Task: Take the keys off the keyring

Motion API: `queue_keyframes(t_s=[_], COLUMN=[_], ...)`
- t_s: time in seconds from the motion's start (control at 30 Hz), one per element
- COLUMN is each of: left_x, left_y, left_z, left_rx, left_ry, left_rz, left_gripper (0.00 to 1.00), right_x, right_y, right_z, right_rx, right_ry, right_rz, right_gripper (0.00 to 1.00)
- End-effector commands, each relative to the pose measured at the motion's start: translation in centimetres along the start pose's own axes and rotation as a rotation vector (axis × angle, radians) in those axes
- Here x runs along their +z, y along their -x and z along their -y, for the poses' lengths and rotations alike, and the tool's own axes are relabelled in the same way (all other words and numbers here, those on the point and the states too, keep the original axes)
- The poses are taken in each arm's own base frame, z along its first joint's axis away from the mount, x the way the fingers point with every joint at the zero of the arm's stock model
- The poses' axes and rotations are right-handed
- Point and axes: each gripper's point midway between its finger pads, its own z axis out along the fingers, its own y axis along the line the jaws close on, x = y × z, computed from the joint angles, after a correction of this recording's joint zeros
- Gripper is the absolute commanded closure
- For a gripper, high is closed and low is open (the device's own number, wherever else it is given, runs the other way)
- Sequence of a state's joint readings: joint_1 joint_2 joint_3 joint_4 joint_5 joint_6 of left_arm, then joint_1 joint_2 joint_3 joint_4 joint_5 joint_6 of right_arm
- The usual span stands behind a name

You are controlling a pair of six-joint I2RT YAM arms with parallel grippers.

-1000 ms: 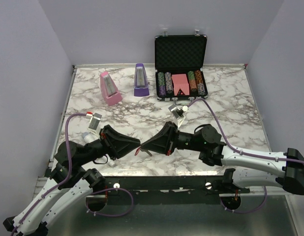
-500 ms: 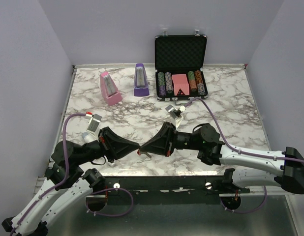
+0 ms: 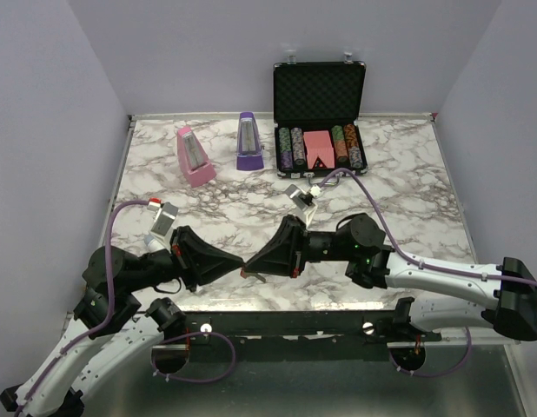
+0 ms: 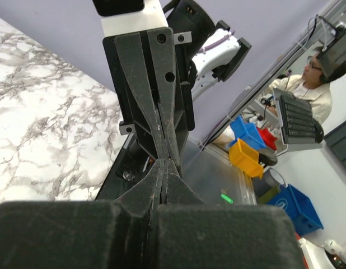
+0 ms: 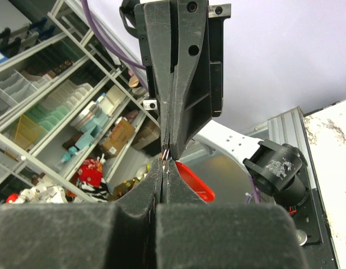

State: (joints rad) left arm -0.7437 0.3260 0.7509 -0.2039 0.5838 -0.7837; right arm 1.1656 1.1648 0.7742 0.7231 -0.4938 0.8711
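Since the jaws of the left gripper (image 3: 240,261) and right gripper (image 3: 248,267) are pinched shut, tip to tip, on the red keyring (image 5: 192,182), draw them apart slowly, keeping both grips firm.

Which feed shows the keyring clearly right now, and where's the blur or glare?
Right wrist: best; the red keyring is sharp beside the tips, though the right tool near the lens is a dark blur. Left wrist: left tool likewise blurred and unlit; keyring hidden. Top external: even light, no glare, keyring only a speck.

Robotics lab, parts shelving (image 5: 50,95), storage bins (image 4: 248,159), kbd (image 4: 299,117)
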Motion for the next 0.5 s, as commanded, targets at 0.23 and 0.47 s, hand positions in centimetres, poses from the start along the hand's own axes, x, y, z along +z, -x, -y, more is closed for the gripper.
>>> queue_keyframes(t_s=[0.23,0.47], left_x=[-0.7,-1.1], left_y=[-2.2,-2.8], left_z=[-0.2,0.0], left_rx=[0.027,0.051], left_ry=[0.028,0.021], left_rz=[-0.174,-0.229], left_gripper=[1.0,1.0], right_x=[0.7,0.9], right_y=[-1.7,-2.6], right_z=[0.5,1.1], right_rx=[-0.013,0.001], right_ry=[-0.028,-0.041], right_rz=[-0.145,-0.206], right_gripper=[0.99,0.99])
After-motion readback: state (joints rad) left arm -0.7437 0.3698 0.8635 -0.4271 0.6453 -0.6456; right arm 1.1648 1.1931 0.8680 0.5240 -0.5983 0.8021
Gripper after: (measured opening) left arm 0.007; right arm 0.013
